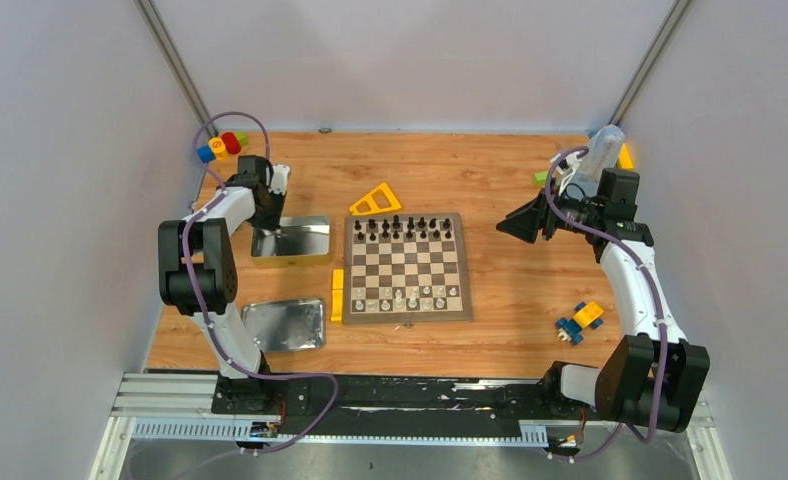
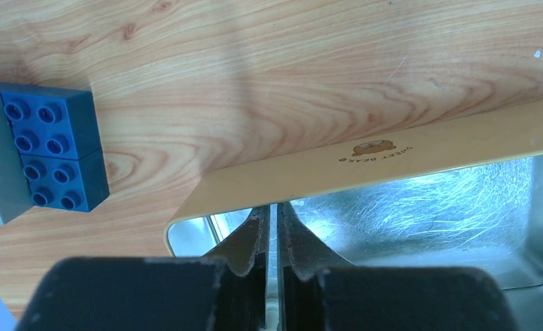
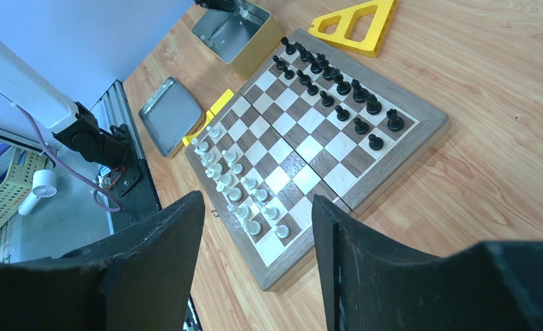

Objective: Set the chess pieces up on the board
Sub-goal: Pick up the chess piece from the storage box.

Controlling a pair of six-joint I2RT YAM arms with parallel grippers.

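The left end effector (image 1: pixel 268 232) is reaching down into the open tin (image 1: pixel 292 260), which is sitting at the middle left of the top view. Its two fingers (image 2: pixel 248 241) are pinching almost together, with only a thin slit showing between them. I cannot tell whether a chess piece is sitting in that slit, because the tips are hiding what is under them.

The board (image 1: pixel 407 268) is lying on the desk (image 1: pixel 490 170) just to the right of the tin, near the middle of the frame. The black pieces (image 1: pixel 407 228) are standing in the two far rows. The pale pieces (image 1: pixel 405 297) are standing in the two near rows. The pale rows are looking a little uneven, so I am guessing some squares there are waiting for a piece.

The right end effector (image 1: pixel 510 222) is hanging in the air on the right side of the board. Its fingers are spread wide with nothing between them.

The left arm is much nearer to the tin. I am thinking the next move is opening the fingers, then closing them again down in the tin.
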